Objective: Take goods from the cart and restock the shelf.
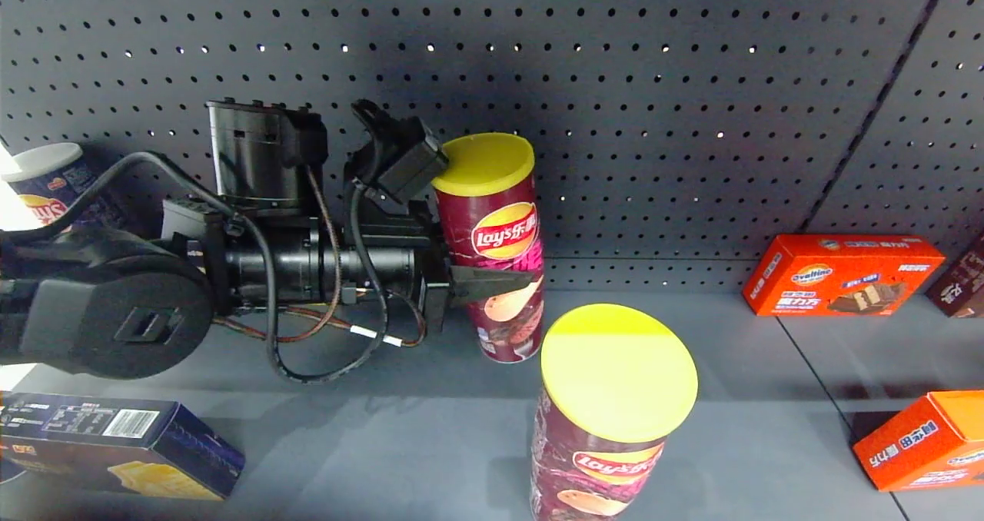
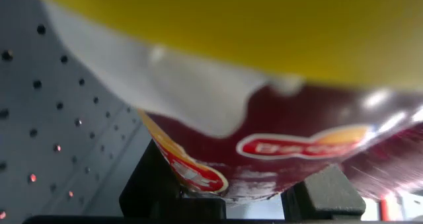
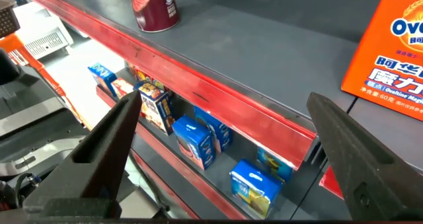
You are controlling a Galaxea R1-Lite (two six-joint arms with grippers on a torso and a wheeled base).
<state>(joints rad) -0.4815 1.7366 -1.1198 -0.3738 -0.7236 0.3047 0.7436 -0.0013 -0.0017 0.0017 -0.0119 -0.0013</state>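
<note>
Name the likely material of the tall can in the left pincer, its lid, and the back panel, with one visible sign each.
The can is probably cardboard under a glossy printed wrap, judging by its sheen. Its lid looks like plastic: smooth, matte yellow. The back panel seems painted sheet metal: dark grey, with regular punched holes.

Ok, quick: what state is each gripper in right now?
Left gripper: shut on the tall maroon chip can with the yellow plastic lid.
Right gripper: open, holding nothing.
</note>
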